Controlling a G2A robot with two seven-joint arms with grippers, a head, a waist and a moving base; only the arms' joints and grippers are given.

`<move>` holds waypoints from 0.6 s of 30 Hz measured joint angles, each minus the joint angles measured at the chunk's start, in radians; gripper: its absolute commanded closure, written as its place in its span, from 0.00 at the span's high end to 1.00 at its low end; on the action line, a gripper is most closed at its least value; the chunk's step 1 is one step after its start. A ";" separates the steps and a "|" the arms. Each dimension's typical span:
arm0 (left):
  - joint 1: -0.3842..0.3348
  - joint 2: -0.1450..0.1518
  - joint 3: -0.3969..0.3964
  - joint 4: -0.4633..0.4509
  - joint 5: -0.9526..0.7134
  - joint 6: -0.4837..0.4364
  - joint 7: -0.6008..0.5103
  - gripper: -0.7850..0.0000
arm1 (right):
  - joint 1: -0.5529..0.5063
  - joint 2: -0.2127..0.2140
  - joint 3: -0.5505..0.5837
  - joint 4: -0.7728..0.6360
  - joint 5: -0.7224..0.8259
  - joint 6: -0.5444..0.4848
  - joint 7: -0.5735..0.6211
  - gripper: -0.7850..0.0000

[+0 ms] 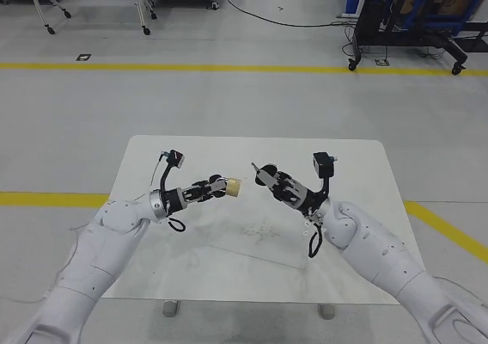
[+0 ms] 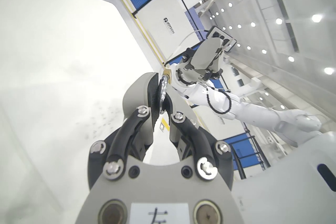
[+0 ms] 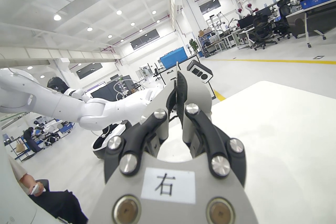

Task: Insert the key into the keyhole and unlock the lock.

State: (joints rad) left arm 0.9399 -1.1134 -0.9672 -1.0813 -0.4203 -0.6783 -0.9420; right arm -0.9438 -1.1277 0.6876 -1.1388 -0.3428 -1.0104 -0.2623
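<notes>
Over the middle of the white surface (image 1: 347, 258), both arms are held aloft, hands facing, with a small gap between. Left hand (image 1: 216, 187) clamped on the brass lock (image 1: 234, 186), body poking past the fingertips toward the other arm. Right hand (image 3: 179, 93) pinched shut on the key (image 1: 256, 168), thin blade forward. Keyhole not made out. Risk, I'd judge: blade off-line jams or twists in the grip, or the lock swivels. Open room beneath and around; surface edges well apart from both hands.

One-character label (image 2: 159, 213) behind left jaws and right jaws.
</notes>
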 measured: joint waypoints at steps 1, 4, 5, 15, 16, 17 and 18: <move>-0.014 -0.005 0.008 0.023 -0.034 -0.005 -0.035 0.00 | 0.010 -0.010 -0.013 0.008 0.006 0.003 0.018 0.00; -0.040 -0.016 0.024 0.067 -0.112 -0.012 -0.109 0.00 | 0.035 -0.035 -0.042 0.034 0.026 0.008 0.059 0.00; -0.047 -0.018 0.027 0.079 -0.126 -0.014 -0.126 0.00 | 0.043 -0.042 -0.050 0.042 0.033 0.010 0.069 0.00; -0.086 -0.038 0.056 0.124 -0.151 -0.027 -0.173 0.00 | 0.071 -0.094 -0.033 0.121 0.030 0.002 0.015 0.00; -0.086 -0.039 0.058 0.120 -0.152 -0.026 -0.173 0.00 | 0.071 -0.097 -0.024 0.133 0.010 0.017 0.002 0.00; -0.085 -0.039 0.059 0.116 -0.154 -0.024 -0.175 0.00 | 0.072 -0.100 -0.021 0.140 -0.008 0.035 -0.001 0.00; -0.084 -0.039 0.060 0.112 -0.161 -0.020 -0.180 0.00 | 0.073 -0.103 -0.019 0.145 -0.022 0.049 -0.002 0.00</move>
State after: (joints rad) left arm 0.8561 -1.1524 -0.9070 -0.9697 -0.5814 -0.6985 -1.1219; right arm -0.8707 -1.2306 0.6685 -0.9943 -0.3645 -0.9616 -0.2643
